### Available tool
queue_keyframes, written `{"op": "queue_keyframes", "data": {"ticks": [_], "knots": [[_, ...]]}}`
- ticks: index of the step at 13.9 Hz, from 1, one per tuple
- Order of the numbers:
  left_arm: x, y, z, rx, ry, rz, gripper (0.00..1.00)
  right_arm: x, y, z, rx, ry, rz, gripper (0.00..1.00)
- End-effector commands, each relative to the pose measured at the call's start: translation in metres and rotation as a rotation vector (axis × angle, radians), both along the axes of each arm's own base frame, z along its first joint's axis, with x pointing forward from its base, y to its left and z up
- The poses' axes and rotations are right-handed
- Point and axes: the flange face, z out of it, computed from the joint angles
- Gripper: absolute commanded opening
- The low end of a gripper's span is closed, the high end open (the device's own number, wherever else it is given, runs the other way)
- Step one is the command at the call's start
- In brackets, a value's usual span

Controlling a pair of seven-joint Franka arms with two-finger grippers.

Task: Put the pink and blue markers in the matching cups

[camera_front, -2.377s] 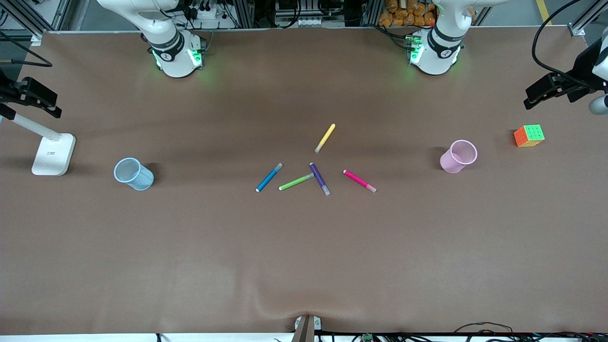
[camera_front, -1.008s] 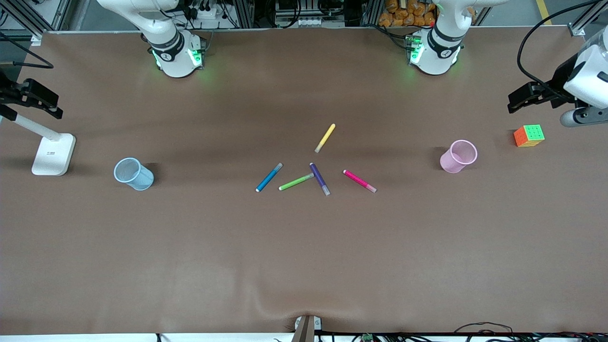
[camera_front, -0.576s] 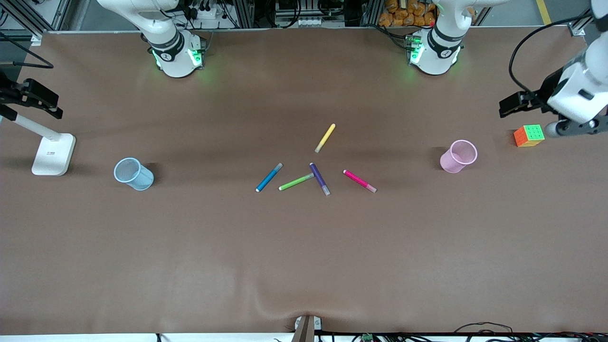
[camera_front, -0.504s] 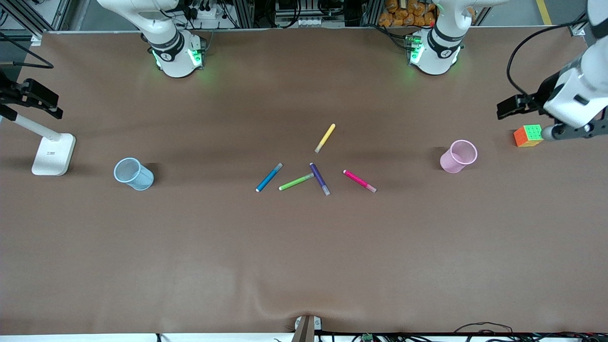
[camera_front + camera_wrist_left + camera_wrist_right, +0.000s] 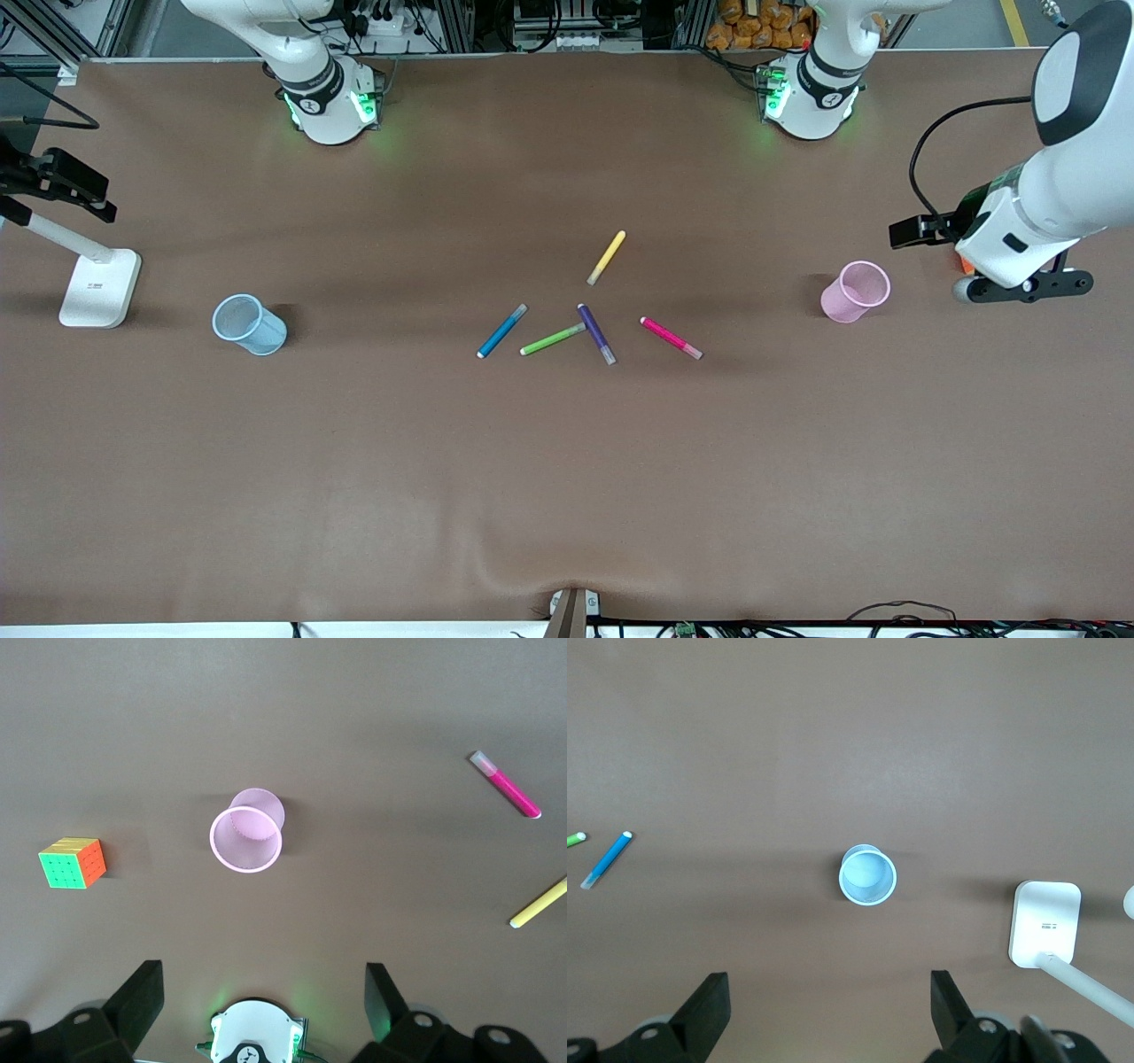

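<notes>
The pink marker point(image 5: 671, 338) point(image 5: 507, 787) and the blue marker point(image 5: 502, 330) point(image 5: 608, 859) lie flat mid-table among other pens. The pink cup point(image 5: 855, 291) point(image 5: 247, 831) stands upright toward the left arm's end, and the blue cup point(image 5: 249, 324) point(image 5: 867, 875) stands toward the right arm's end. My left gripper point(image 5: 263, 992) hangs open and empty high over the table beside the pink cup. My right gripper point(image 5: 830, 992) is open and empty too, high up with the blue cup below it. Its hand barely enters the front view.
A yellow pen point(image 5: 607, 257), a green pen point(image 5: 552, 338) and a dark purple pen point(image 5: 596, 334) lie among the markers. A colour cube point(image 5: 73, 863) sits beside the pink cup, under my left hand. A white lamp base point(image 5: 97, 285) stands near the blue cup.
The left arm's hand has swung in from the table's end toward the pink cup and now covers the cube in the front view. The right arm and all the pens are unmoved.
</notes>
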Motion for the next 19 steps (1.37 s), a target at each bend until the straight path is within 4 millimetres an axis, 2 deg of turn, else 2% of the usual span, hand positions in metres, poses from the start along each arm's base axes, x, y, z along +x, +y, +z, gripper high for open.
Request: {"op": "queue_keyframes", "data": {"ticks": [1, 3, 5, 6, 7, 11, 13, 16, 19], "knots": [[0.005, -0.008, -0.002, -0.011, -0.007, -0.005, 1.0, 0.002, -0.005, 0.002, 0.0, 0.003, 0.006, 1.0], [0.013, -0.009, -0.031, -0.008, 0.041, -0.002, 1.0, 0.006, -0.005, -0.004, 0.001, 0.014, 0.008, 1.0], [0.019, -0.015, -0.069, -0.003, 0.116, -0.004, 1.0, 0.006, -0.005, -0.004, 0.001, 0.014, 0.008, 1.0], [0.021, -0.019, -0.082, 0.002, 0.136, -0.002, 1.0, 0.007, -0.006, -0.005, 0.001, 0.016, 0.006, 1.0], [0.021, -0.033, -0.093, 0.008, 0.153, -0.01, 1.0, 0.009, -0.007, -0.007, 0.001, 0.019, 0.005, 1.0], [0.02, -0.08, -0.126, 0.064, 0.171, 0.136, 1.0, 0.014, -0.015, -0.016, 0.002, 0.034, -0.008, 1.0], [0.025, -0.087, -0.141, 0.074, 0.165, 0.216, 1.0, 0.02, -0.016, -0.026, -0.002, 0.053, -0.011, 1.0], [0.028, -0.092, -0.142, 0.006, 0.169, 0.261, 1.0, 0.029, -0.018, -0.043, -0.013, 0.083, -0.008, 1.0], [0.032, -0.092, -0.155, -0.009, 0.187, 0.375, 1.0, 0.04, -0.022, -0.066, -0.015, 0.121, -0.015, 1.0]]}}
